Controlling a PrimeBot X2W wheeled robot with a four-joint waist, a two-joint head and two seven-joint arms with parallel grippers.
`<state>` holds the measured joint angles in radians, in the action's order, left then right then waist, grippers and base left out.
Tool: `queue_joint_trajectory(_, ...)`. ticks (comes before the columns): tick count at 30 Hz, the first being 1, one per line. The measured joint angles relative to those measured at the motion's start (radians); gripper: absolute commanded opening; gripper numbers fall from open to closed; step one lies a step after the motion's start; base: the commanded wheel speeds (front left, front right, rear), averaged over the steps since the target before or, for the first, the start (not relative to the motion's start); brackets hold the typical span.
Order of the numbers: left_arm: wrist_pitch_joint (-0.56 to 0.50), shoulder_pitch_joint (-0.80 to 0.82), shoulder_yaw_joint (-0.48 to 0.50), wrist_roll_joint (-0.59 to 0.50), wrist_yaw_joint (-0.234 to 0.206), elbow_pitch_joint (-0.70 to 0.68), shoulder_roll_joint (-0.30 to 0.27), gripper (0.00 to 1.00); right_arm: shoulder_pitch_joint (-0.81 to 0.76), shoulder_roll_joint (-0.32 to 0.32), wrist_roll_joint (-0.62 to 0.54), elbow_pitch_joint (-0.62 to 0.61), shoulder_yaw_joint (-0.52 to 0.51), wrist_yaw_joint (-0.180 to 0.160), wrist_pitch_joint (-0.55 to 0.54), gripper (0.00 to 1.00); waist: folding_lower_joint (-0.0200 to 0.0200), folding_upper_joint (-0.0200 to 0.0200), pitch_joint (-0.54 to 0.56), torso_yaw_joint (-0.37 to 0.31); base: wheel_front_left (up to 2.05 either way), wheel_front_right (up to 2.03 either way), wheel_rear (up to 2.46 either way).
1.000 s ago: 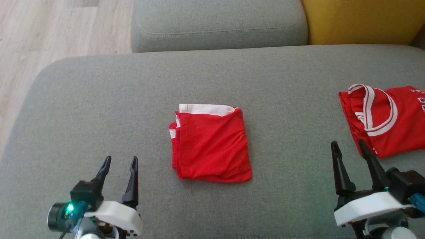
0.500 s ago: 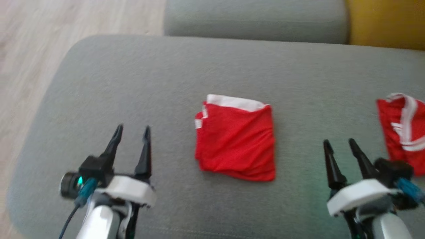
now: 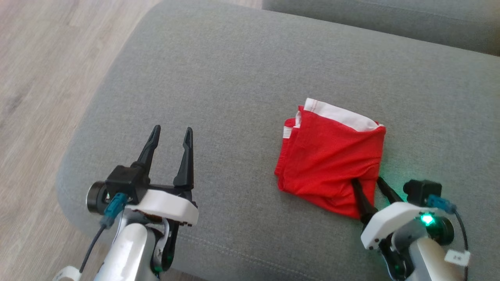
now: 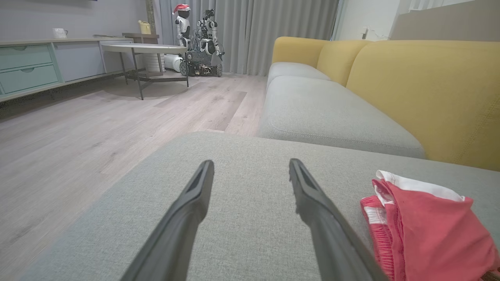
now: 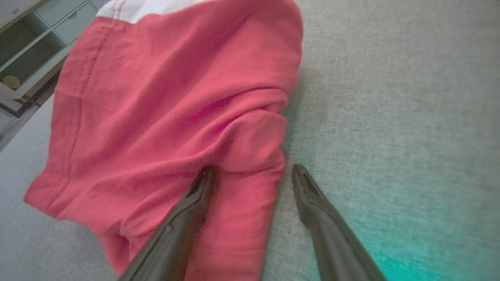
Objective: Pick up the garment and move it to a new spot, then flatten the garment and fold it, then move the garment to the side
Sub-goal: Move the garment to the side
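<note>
Lying folded on the grey sofa cushion (image 3: 234, 78), the red garment (image 3: 332, 156) sat with its near corner at the right pincer (image 3: 366, 180).
Its thin red cloth made a rough, softly creased square with a white band (image 3: 340, 115) along the far edge, on coarse woven upholstery. The right pincer stood wide, one dark tapered finger (image 5: 187, 218) on the cloth, the other on bare cushion just beside the hem, gripping nothing. The left pincer (image 3: 172, 134), equally wide and empty, hung over bare cushion well left of the garment.
</note>
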<state>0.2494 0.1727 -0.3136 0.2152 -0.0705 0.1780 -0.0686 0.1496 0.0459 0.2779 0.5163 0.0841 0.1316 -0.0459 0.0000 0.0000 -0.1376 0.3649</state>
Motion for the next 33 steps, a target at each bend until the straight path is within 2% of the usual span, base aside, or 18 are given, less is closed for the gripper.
queue_joint_trajectory(1,0.000,0.000,0.001,0.000,0.000,-0.001,0.002,1.00,0.010,0.001,0.005,0.012,0.003,0.000,0.000,0.76,0.0000,0.0000,-0.004,0.006,0.00,0.00,0.00)
queue_joint_trajectory(2,0.000,0.000,0.002,0.000,0.000,-0.002,0.004,1.00,0.021,0.001,0.005,0.023,0.004,0.000,-0.005,0.45,0.0000,0.0000,-0.008,0.009,0.00,0.00,0.00)
queue_joint_trajectory(3,0.000,0.000,0.003,0.000,0.000,-0.006,0.004,1.00,0.032,0.002,0.006,0.032,0.005,0.000,-0.007,0.08,0.0000,0.0000,-0.011,0.010,0.00,0.00,0.00)
queue_joint_trajectory(4,0.000,0.000,0.005,-0.001,0.000,-0.010,0.006,1.00,0.043,0.003,0.012,0.042,0.009,0.000,-0.014,0.00,0.0000,0.0000,-0.012,0.008,0.00,0.00,0.00)
queue_joint_trajectory(11,0.000,-0.005,0.037,-0.012,0.000,-0.025,0.007,1.00,0.066,0.003,0.010,0.051,0.078,0.000,-0.025,0.00,0.0000,0.0000,-0.010,-0.056,0.00,0.00,0.00)
queue_joint_trajectory(18,0.000,-0.008,0.060,-0.021,0.006,-0.052,0.005,1.00,0.065,0.015,-0.049,-0.003,0.164,0.000,-0.034,0.00,0.0000,0.0000,-0.015,-0.181,0.00,0.00,0.00)
queue_joint_trajectory(26,0.000,0.002,0.068,-0.038,0.020,-0.078,-0.007,1.00,0.106,0.168,-0.042,-0.093,0.211,0.000,-0.088,0.00,0.0000,0.0000,-0.052,-0.356,0.00,0.00,0.00)
queue_joint_trajectory(33,0.000,0.056,0.065,-0.048,0.036,-0.080,-0.021,1.00,0.196,0.331,-0.039,-0.159,0.154,0.000,-0.140,0.00,0.0000,0.0000,-0.115,-0.478,0.00,0.00,0.00)
